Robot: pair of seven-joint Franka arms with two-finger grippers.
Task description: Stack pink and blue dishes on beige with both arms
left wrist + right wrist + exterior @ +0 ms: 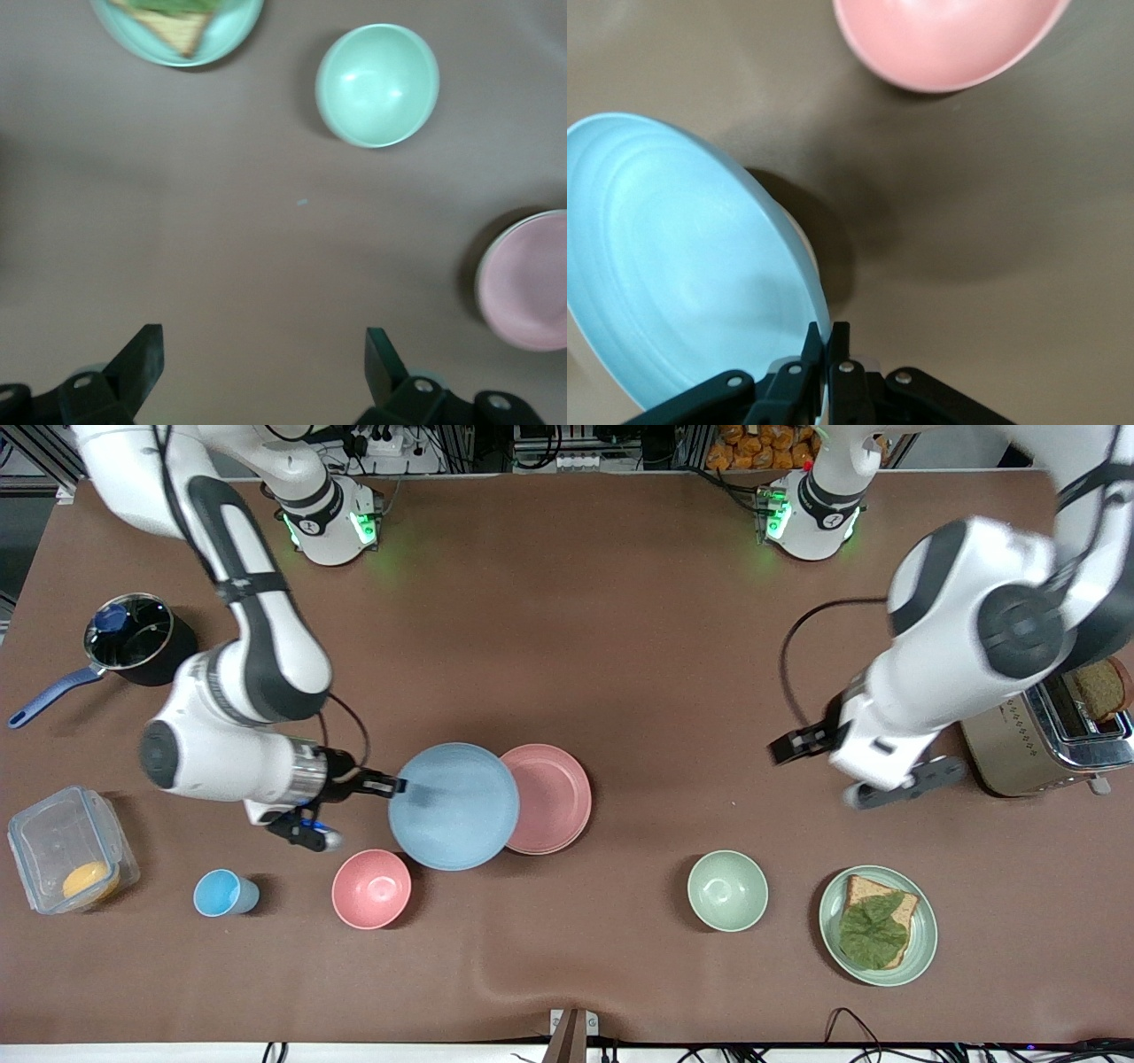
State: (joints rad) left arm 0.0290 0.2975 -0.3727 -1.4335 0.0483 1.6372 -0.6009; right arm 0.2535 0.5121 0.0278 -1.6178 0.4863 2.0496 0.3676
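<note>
One blue plate [454,806] pinched at its rim by the right gripper [394,786], lifted and overlapping one pink plate [547,798] on the brown table [620,646]. Left gripper [811,755] spread open over bare table, gripping nothing. Two bowls: one pink bowl [371,888], one green bowl [727,890]; one blue cup [220,893].

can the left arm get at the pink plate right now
Probably yes: the left gripper hangs open over bare table, but the blue plate held by the right gripper overlaps the pink plate.
</note>
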